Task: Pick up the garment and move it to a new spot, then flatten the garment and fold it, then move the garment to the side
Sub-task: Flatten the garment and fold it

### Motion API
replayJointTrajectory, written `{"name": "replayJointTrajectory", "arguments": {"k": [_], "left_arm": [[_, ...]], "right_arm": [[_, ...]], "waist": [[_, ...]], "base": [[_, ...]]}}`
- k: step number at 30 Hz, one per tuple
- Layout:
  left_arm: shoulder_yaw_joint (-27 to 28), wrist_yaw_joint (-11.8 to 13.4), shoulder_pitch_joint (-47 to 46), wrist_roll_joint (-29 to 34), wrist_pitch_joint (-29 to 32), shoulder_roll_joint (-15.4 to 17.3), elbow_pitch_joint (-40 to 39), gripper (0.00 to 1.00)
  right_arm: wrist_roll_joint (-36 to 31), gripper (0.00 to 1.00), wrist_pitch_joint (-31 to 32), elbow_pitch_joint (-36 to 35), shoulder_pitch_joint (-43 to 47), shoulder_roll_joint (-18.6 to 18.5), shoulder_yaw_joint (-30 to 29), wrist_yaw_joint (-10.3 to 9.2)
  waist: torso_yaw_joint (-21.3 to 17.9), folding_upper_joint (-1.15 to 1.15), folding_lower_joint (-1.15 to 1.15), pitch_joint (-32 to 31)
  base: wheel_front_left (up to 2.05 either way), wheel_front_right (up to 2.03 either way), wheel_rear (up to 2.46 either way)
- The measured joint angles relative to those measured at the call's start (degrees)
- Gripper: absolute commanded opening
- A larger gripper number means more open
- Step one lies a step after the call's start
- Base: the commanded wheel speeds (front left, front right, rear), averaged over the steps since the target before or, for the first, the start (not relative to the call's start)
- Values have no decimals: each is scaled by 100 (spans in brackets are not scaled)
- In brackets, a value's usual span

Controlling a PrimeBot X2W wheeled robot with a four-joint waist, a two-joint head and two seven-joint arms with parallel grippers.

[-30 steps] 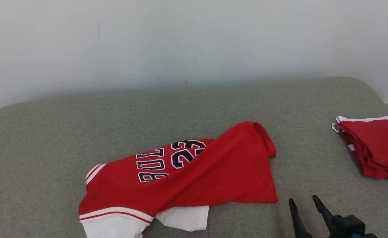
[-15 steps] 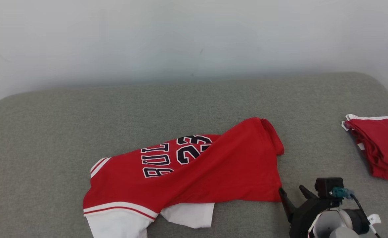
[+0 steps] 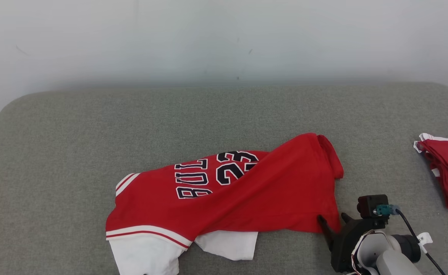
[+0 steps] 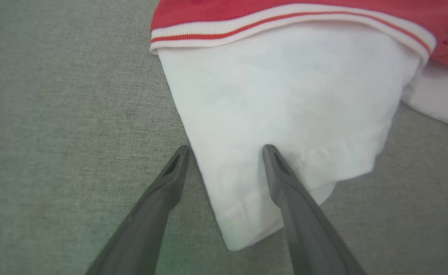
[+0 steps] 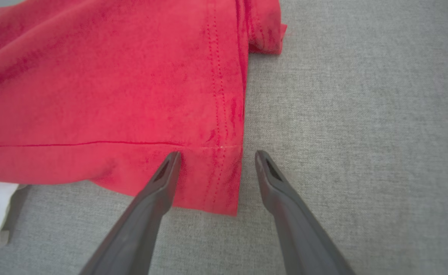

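We see the red jersey (image 3: 246,198) with white sleeves and dark lettering lying crumpled on the grey fabric-covered pad (image 3: 75,133), near its front edge. Our right gripper (image 5: 216,152) has its fingers spread apart, straddling the jersey's red hem corner and pinching nothing. Our left gripper (image 4: 227,147) is spread as wide, straddling the side edge of a white sleeve. A folded red-and-white cloth stack (image 3: 447,172) sits at the pad's right edge, well apart.
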Motion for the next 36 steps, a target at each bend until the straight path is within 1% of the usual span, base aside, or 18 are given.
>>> {"name": "replayJointTrajectory", "arguments": {"k": [6, 17, 18, 19, 20, 21, 22, 23, 24, 25, 30, 33, 36], "left_arm": [[-35, 0, -9, -24, -18, 27, -3, 100], [-96, 13, -62, -69, -48, 49, -14, 100], [-103, 13, -64, -77, -48, 52, -15, 100], [-118, 14, -65, -82, -48, 54, -21, 100], [-137, 14, -66, -89, -49, 58, -26, 90], [-186, 14, -76, -109, -48, 74, -31, 45], [-208, 14, -88, -112, -48, 80, -34, 6], [-240, 14, -100, -124, -35, 87, -35, 0], [-272, 13, -116, -131, -14, 89, -41, 0], [-301, 9, -132, -154, -4, 89, -46, 0], [-370, 0, -152, -207, 0, 90, -89, 0], [-349, -1, -151, -335, -26, 87, -187, 0], [-236, -5, -144, -554, -76, 58, -444, 0]], "right_arm": [[168, 100, 9, 133, -153, 5, 210, 0], [344, 100, -208, 205, -288, 9, 554, 0], [360, 97, -208, 221, -300, 4, 565, 0], [369, 90, -208, 240, -318, 1, 565, 0], [378, 83, -210, 260, -336, -7, 564, 0], [403, 69, -225, 316, -370, -21, 552, 0], [403, 45, -225, 352, -382, -26, 538, 0], [403, 38, -227, 378, -389, -33, 530, 0], [403, 16, -232, 403, -400, -34, 521, 0], [400, 0, -242, 430, -415, -34, 511, 0], [390, 0, -360, 512, -478, -25, 456, 0], [376, 0, -476, 509, -483, -24, 412, 0], [380, 0, -587, 422, -483, -22, 398, 0]], "waist": [[5, 0, 0, 60], [24, 0, -1, 143], [24, 0, -1, 147], [24, 0, -1, 152], [25, 0, -1, 156], [33, 0, -1, 166], [37, 0, -1, 171], [42, 0, -1, 177], [45, 0, -1, 182], [48, 0, -1, 186], [52, 0, -1, 190], [53, 0, 0, 172], [47, 0, 0, 141]], "base": [[0, 0, 0], [0, 0, 0], [0, 0, 0], [0, 0, 0], [0, 0, 0], [0, 0, 0], [0, 0, 0], [0, 0, 0], [0, 0, 0], [0, 0, 0], [0, 0, 0], [0, 0, 0], [0, 0, 0]]}}
